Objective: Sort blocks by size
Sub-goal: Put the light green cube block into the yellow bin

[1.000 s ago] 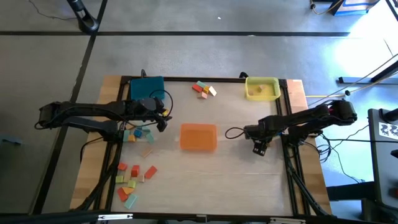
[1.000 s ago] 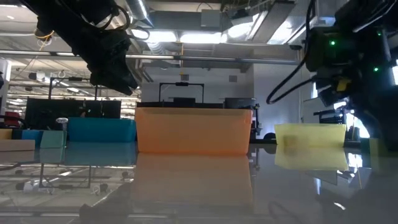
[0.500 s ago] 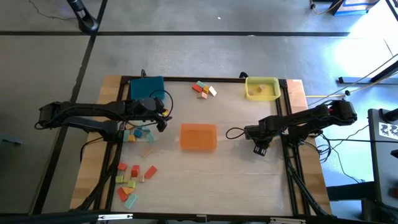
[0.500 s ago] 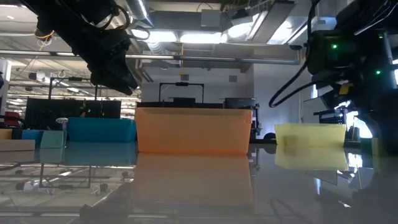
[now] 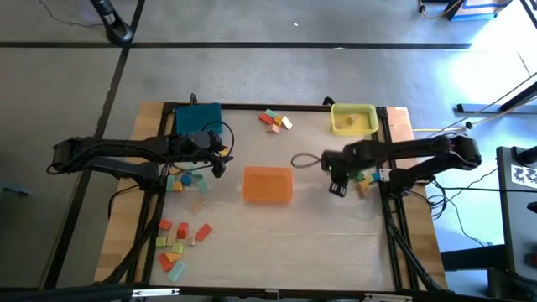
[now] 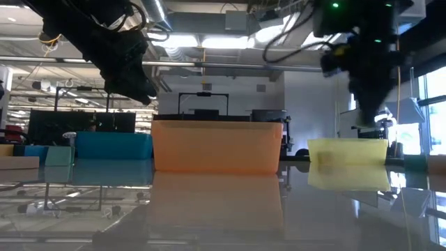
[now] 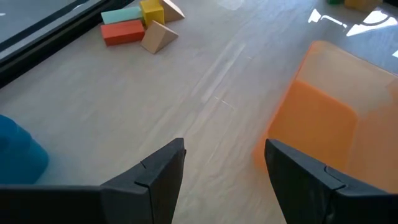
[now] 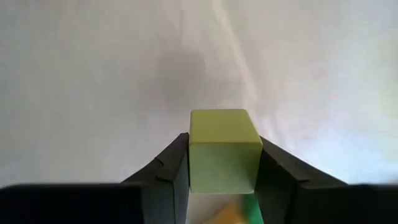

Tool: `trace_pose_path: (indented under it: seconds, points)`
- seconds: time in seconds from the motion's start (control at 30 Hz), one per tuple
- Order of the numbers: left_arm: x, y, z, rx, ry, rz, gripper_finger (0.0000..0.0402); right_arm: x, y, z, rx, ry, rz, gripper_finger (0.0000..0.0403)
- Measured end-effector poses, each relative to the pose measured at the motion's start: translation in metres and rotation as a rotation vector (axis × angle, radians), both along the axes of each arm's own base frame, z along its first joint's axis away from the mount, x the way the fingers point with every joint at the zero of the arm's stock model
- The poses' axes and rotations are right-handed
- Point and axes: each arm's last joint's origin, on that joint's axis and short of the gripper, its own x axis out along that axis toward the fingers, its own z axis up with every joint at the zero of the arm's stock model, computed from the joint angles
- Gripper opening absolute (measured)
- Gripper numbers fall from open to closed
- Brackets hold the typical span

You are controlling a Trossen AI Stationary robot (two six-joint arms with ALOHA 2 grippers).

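- The right gripper (image 8: 222,163) holds a light green block (image 8: 222,149) tight between its two fingers. The block is a small cube, up off the table.
- From above, the right gripper (image 5: 337,186) is just beside the orange tray (image 5: 268,184), between that tray and a small bunch of blocks (image 5: 364,178) by the table's right rail.
- The yellow tray (image 5: 353,119) sits at the back right, near this arm. It looks like it has something pale inside, but I cannot tell what.
- The blue tray (image 5: 199,118) is at the back left.
- The left gripper (image 7: 224,167) is about half open and holds nothing. It hangs over bare table between the blue tray and the orange tray.
- More blocks lie in three places: a few at the back middle (image 5: 275,120), some under the left arm (image 5: 185,180), and a pile at the front left (image 5: 177,242).
- The step in hand looks like carrying: the green cube is picked up and needs a home.
- Next, I think the right arm must go over the tray that fits this size and let go. The orange tray is closest, but I cannot tell which tray is right.
- It should let go low over the tray, so the cube does not bounce out.
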Motion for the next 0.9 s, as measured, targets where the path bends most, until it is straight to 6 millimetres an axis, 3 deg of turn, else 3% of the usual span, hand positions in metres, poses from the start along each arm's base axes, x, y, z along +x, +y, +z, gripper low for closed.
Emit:
trace_pose_path:
  seconds: [0.23, 0.57, 0.9]
  points:
    - [0.001, 0.0, 0.002, 0.016, -0.016, -0.009, 0.021, 0.002, -0.055, 0.016, -0.209, -0.059, -0.112, 0.0132]
    - [0.002, 0.0, 0.002, 0.015, -0.021, -0.008, 0.021, -0.021, -0.14, 0.025, -0.35, -0.191, -0.368, 0.0133]
    - [0.002, 0.001, 0.003, 0.02, -0.037, -0.008, 0.021, -0.053, -0.18, 0.027, -0.353, -0.246, -0.512, 0.0134]
